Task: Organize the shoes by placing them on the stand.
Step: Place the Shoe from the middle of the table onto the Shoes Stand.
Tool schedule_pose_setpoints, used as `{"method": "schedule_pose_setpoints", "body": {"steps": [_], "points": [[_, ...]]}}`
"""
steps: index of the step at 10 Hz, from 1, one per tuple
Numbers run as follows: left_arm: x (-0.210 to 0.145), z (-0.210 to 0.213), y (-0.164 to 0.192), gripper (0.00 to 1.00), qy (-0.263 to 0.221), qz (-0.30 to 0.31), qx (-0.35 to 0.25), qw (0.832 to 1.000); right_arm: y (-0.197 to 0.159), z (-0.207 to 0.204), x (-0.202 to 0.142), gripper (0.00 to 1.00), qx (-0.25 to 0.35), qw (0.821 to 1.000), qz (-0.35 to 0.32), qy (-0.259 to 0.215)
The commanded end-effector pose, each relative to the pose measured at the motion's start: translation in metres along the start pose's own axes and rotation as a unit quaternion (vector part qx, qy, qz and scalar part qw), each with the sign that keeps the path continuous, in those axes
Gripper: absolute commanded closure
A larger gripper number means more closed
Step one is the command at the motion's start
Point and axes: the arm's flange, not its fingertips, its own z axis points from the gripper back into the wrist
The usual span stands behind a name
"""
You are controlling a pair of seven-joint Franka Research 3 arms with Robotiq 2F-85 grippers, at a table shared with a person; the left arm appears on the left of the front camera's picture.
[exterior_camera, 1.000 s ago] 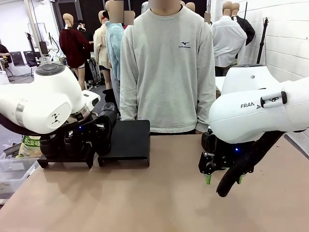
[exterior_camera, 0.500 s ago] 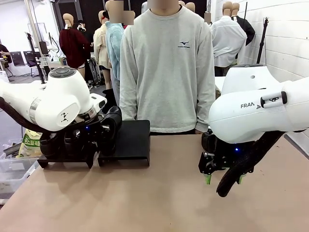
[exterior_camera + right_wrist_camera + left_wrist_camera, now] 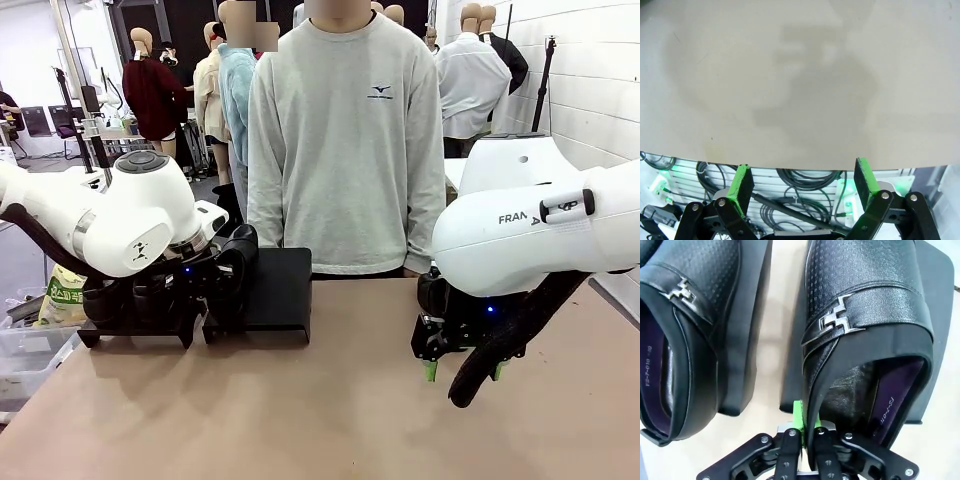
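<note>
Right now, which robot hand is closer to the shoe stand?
Left. The left gripper holds a shoe over the stand; the right gripper hangs far across the table.

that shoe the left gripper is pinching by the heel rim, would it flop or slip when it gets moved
The shoe is likely fairly stiff: its upper keeps its shape though the left gripper clamps only a thin edge of the collar. It may swing or tilt, since most of it hangs beyond the grip. The glossy leather looks smooth, so it could slide between the pads.

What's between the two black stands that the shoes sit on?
A narrow strip of bare table separates the left stand from the right stand, seen in the left wrist view.
</note>
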Motion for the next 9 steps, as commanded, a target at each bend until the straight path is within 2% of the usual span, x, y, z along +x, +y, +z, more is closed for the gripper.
{"method": "schedule_pose_setpoints", "body": {"steps": [1,9], "points": [[0.006,-0.006,-0.008,1.0,-0.02,0.009,0.006,1.0,0.0,0.001,0.0,0.0,0.005,1.0,0.002,0.004],[0.017,-0.005,-0.011,1.0,-0.026,0.001,0.004,1.0,0.0,0.001,0.0,0.0,0.005,1.0,0.002,0.004]]}}
